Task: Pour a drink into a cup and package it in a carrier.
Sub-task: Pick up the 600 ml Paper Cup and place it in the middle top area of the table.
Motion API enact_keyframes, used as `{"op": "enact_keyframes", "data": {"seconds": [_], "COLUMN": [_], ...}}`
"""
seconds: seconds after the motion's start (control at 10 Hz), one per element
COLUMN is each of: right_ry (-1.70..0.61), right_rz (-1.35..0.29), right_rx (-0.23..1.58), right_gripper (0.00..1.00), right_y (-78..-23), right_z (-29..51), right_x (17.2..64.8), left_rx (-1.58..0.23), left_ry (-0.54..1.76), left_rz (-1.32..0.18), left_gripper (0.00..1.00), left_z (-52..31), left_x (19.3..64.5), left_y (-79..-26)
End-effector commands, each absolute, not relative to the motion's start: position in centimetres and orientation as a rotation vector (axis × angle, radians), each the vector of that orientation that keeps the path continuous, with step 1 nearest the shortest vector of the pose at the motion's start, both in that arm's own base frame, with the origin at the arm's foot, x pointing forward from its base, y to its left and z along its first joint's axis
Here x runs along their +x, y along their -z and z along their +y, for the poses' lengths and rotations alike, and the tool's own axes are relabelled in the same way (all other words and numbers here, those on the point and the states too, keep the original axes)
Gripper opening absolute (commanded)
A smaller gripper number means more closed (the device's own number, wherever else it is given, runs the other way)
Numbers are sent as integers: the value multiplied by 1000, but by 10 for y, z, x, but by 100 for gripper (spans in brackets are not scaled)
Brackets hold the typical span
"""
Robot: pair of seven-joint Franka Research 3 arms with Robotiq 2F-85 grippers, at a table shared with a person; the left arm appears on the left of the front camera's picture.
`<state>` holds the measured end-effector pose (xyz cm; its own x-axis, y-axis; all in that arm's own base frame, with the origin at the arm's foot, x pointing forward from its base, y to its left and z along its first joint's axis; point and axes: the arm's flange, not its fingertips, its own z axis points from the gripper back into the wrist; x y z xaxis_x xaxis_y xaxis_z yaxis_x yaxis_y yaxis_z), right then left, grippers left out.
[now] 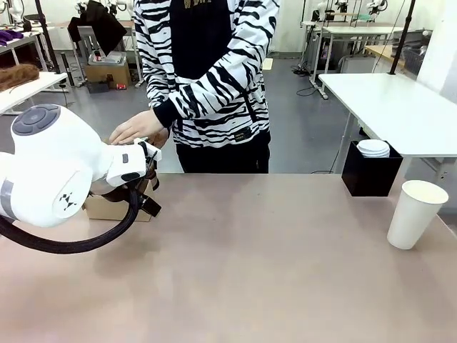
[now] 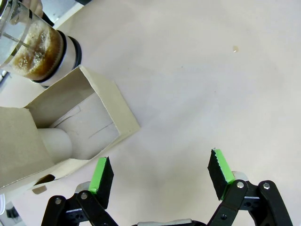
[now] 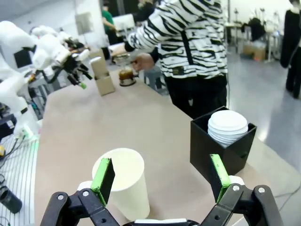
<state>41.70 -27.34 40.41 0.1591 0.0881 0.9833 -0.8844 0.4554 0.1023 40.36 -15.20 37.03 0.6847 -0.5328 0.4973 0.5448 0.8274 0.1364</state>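
Your pale table [image 1: 250, 286] carries the cup [image 1: 416, 213] near its right edge, standing upright with its long axis vertical and mouth up, near the black box [image 1: 370, 177] of lids [image 1: 373, 148]. Your right gripper [image 3: 161, 165] stands wide and empty before it. At the far left, the carrier [image 1: 107, 209] sits beside the drink [image 2: 40, 54]. Your left gripper [image 2: 160, 162] gapes wide next to it, holding nothing.

The left arm [image 1: 50, 171] hides most of the carrier [image 1: 103, 209].
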Motion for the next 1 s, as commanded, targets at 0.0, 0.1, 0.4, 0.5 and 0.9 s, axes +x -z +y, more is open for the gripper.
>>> {"op": "enact_keyframes", "data": {"seconds": [0.0, 0.1, 0.4, 0.5, 0.9], "right_ry": [-852, -835, -809, -811, -814], "right_rz": [-1291, -1313, -1337, -1341, -1246], "right_rx": [876, 881, 845, 852, 852], "right_gripper": [100, 100, 100, 100, 100], "right_y": [-374, -355, -318, -306, -281], "right_z": [-287, -285, -262, -251, -214], "right_x": [417, 406, 378, 370, 357], "left_rx": [-25, -25, -25, -25, -25], "left_ry": [604, 604, 604, 604, 604], "left_rz": [-550, -550, -550, -550, -550], "left_gripper": [100, 100, 100, 100, 100], "left_z": [-152, -152, -152, -152, -152], "left_x": [403, 403, 403, 403, 403], "left_y": [-370, -370, -370, -370, -370]}}
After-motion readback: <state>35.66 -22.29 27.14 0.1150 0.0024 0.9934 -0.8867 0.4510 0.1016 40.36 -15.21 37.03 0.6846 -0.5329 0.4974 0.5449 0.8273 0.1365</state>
